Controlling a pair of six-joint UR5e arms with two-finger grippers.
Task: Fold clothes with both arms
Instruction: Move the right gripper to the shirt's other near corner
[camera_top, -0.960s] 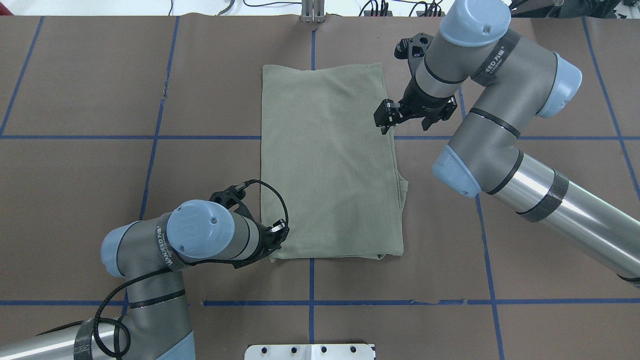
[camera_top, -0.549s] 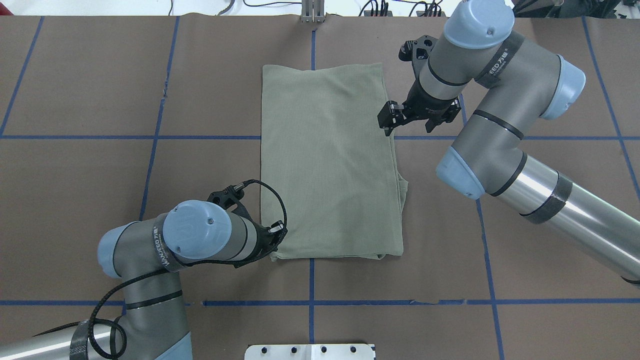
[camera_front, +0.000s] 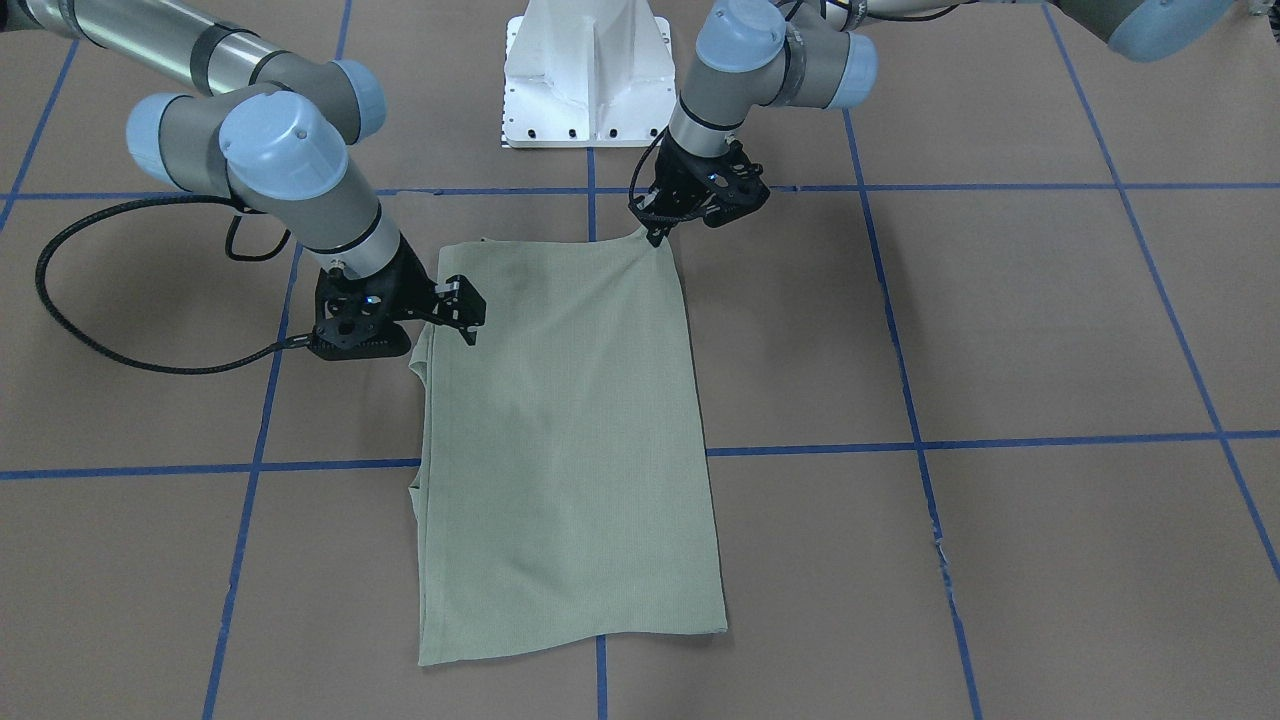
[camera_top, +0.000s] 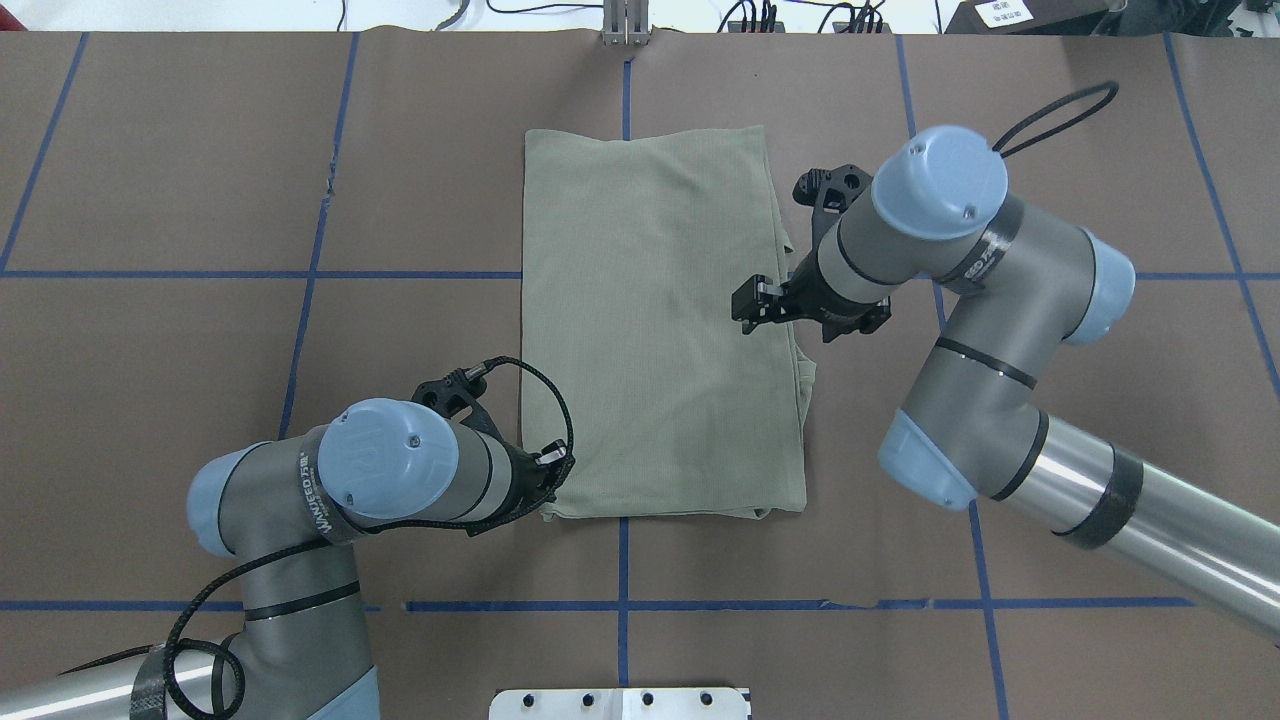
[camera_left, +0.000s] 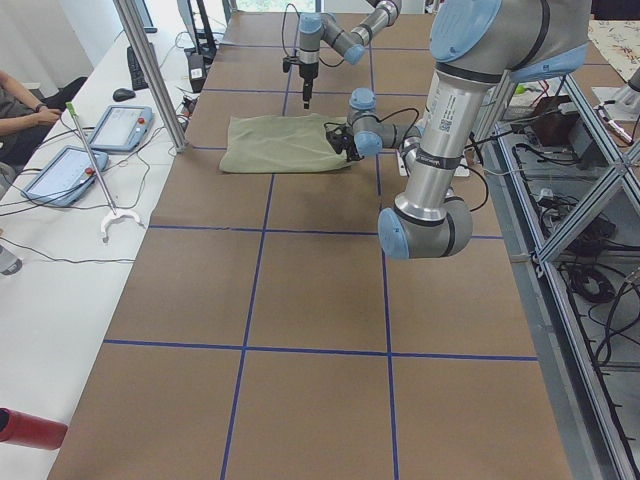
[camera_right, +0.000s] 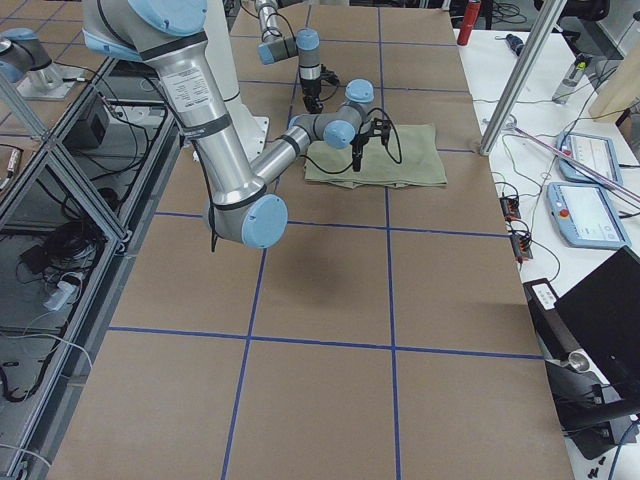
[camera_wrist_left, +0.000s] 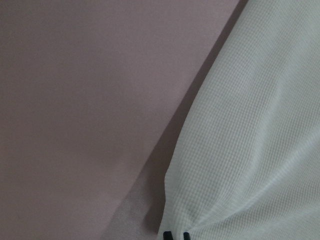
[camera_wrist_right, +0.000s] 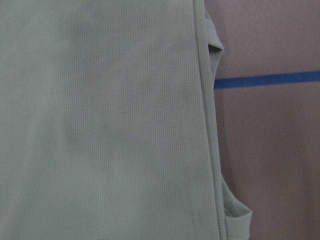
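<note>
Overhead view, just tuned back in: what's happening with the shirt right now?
The shirt lies flat on the table, already folded into a long rectangle, with stacked layers showing along its right edge. The left gripper is pinched shut on the shirt's near left corner, closest to the robot. The right gripper is open over the right edge, about halfway along, and is gripping nothing yet.

Pale sage-green shirt lies flat, folded into a long rectangle.
</note>
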